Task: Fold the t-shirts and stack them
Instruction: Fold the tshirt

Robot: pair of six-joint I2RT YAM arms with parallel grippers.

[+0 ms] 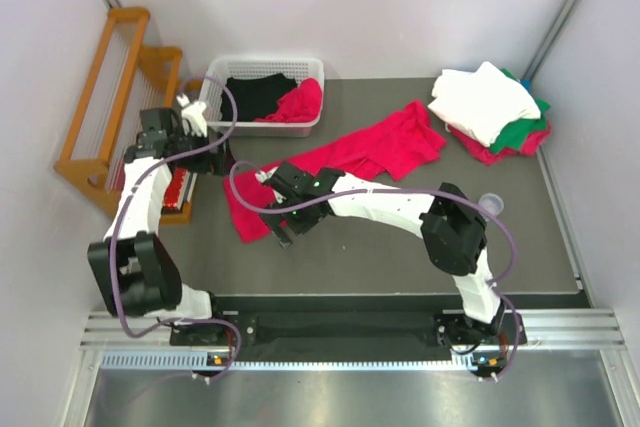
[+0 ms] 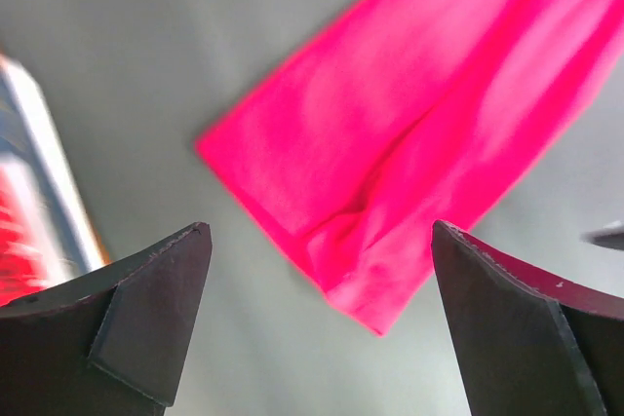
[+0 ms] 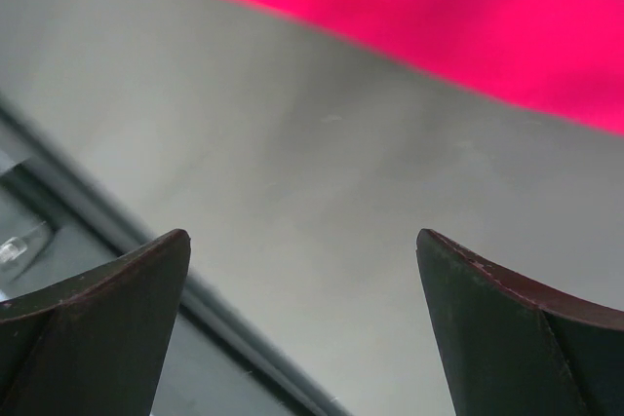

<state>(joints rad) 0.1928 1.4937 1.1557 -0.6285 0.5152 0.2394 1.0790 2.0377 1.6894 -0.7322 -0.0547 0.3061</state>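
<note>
Dark grey bench (image 1: 400,237) carries the crimson t-shirt (image 1: 340,162), stretched diagonally from lower left to upper right of centre. Both grippers, left gripper (image 1: 205,159) and right gripper (image 1: 280,202), are spread empty at its lower-left end, the right nearer.

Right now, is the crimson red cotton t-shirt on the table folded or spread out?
Spread out: the crimson red cotton t-shirt lies stretched diagonally across the table, unfolded.
</note>
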